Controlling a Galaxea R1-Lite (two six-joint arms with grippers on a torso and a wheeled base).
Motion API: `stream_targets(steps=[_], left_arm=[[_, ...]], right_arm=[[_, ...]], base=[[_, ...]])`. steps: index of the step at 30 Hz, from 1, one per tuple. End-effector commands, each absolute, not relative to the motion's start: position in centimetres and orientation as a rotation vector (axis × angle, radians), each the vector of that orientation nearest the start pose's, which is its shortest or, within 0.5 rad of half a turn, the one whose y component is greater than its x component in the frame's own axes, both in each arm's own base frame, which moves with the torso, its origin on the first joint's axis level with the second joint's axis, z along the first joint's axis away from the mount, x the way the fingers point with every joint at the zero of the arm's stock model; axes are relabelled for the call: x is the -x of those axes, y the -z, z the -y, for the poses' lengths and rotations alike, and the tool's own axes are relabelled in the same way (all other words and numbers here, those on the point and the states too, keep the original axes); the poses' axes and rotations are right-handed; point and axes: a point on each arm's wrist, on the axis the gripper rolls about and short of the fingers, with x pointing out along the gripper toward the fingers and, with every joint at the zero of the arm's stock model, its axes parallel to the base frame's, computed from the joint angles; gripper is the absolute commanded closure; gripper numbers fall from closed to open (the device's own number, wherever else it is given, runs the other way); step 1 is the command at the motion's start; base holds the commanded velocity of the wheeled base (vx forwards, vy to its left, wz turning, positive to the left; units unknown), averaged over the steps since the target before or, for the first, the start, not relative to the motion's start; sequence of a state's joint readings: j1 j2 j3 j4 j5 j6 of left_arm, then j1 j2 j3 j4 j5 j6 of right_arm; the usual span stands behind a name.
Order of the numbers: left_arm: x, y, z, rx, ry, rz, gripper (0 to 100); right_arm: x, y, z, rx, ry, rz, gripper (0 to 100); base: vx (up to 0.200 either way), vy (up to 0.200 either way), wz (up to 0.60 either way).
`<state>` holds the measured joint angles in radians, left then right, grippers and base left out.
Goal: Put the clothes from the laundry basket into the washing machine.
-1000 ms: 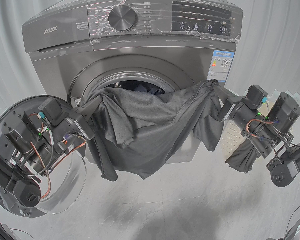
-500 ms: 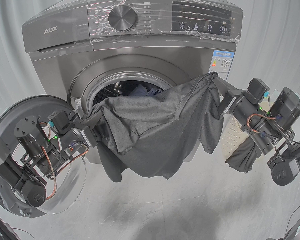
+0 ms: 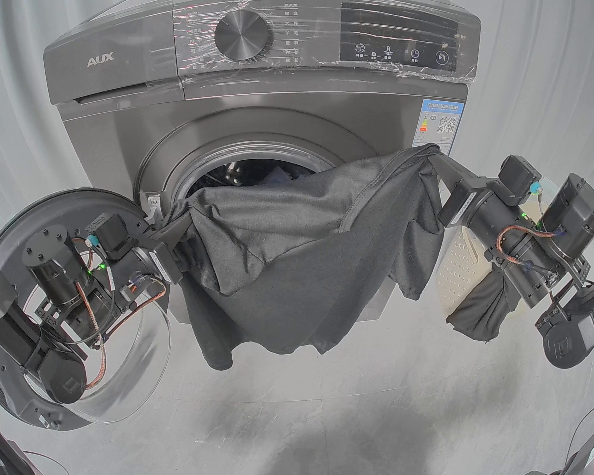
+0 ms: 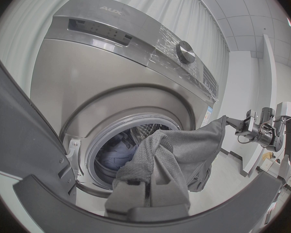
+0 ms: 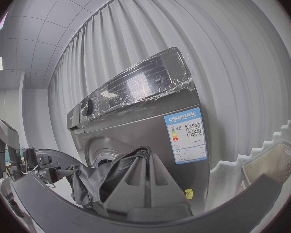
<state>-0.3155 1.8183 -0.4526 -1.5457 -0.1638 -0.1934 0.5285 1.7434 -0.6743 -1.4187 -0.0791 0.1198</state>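
Right now, a dark grey knit T-shirt hangs stretched across the middle of the head view, spread in front of the round drum opening of a silver-grey front-loading washing machine. Its top edge runs at a slant, lower at the left and higher at the right. Its loose folds and one sleeve droop below the opening, clear of the floor.

My left gripper, at centre left, has its black fingers clenched on the shirt's left end, with fabric bunched between them. My right gripper, at upper right of centre, pinches the shirt's other end just beside the blue and white paper label on the machine's front. Both grips hold the cloth taut.

Behind the shirt's top edge, pale bluish clothes already lie inside the dark drum. The machine's round door stands swung open at lower left, behind my left arm. A round metal dial sits on the plastic-wrapped control panel at the top.

At the right, partly hidden by my right arm, stands a cream perforated plastic laundry basket. Another dark cloth hangs down its front.
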Motion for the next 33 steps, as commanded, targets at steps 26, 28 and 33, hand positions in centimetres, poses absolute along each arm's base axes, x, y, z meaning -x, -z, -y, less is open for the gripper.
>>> stream_targets(steps=[26, 28, 33], left_arm=[[-25.6, -17.1, 10.2, 0.211, 0.557, 0.197, 100], [-25.4, -17.2, 10.8, 0.214, 0.577, 0.198, 100], [-24.2, -17.0, 13.4, 0.222, 0.672, 0.183, 100]], right_arm=[[-25.1, -18.1, -15.1, -0.193, -0.478, 0.181, 100], [-25.0, -17.2, -15.2, -0.18, -0.483, 0.145, 100], [-24.2, -15.6, -16.9, -0.169, -0.545, 0.086, 100]], base=[[0.0, 0.0, 0.0], [0.0, 0.0, 0.0], [0.0, 0.0, 0.0]])
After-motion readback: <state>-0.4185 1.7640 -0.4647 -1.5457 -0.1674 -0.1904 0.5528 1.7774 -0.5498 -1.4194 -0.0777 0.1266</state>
